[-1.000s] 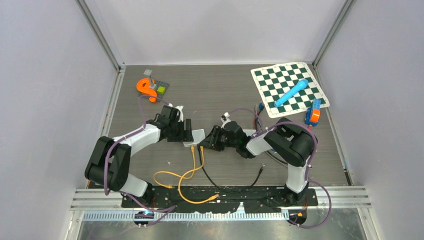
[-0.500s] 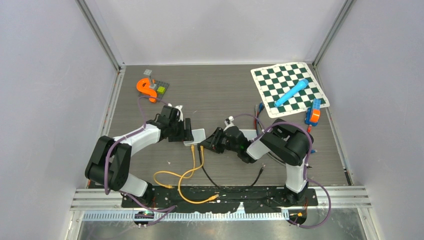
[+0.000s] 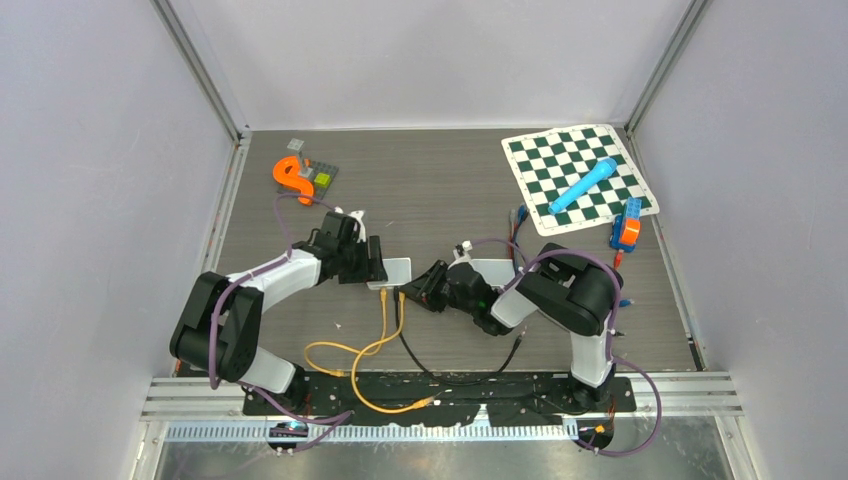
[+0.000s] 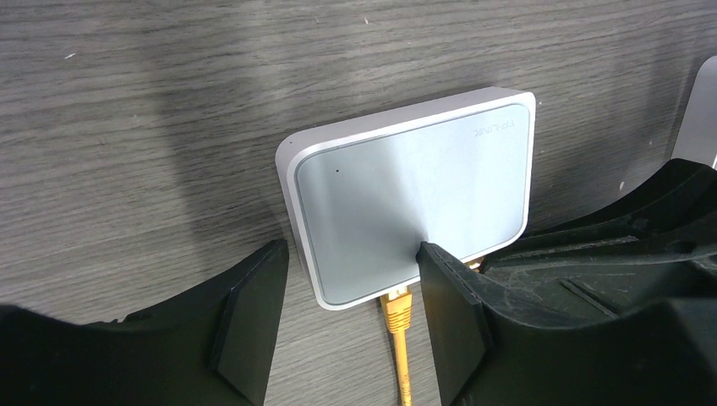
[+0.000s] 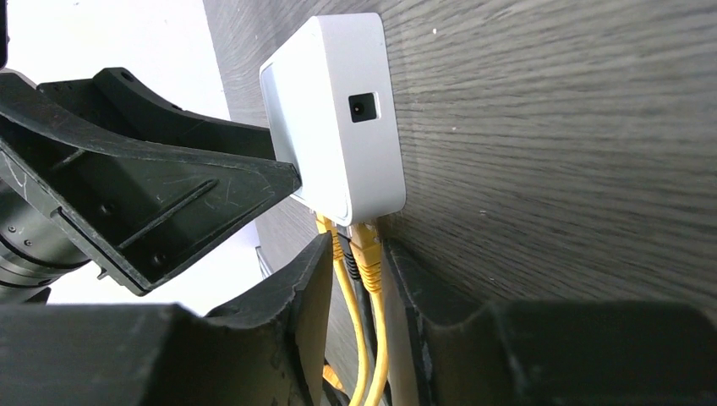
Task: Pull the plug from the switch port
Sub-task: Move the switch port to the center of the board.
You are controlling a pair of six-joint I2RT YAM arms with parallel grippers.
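Finding: the switch (image 4: 414, 203) is a smooth plastic box with rounded corners, a white rim and a satin grey top. It lies flat on the dark wood-grain table (image 4: 152, 110), between my two wrists. Two glossy yellow plugs (image 5: 369, 249) sit in its near edge beside a black plug (image 5: 349, 264), long axes pointing toward my bases. My left gripper (image 4: 348, 254) is spread, one finger over the switch top. My right gripper (image 5: 359, 245) brackets the plugs closely; whether it pinches them, I cannot tell.
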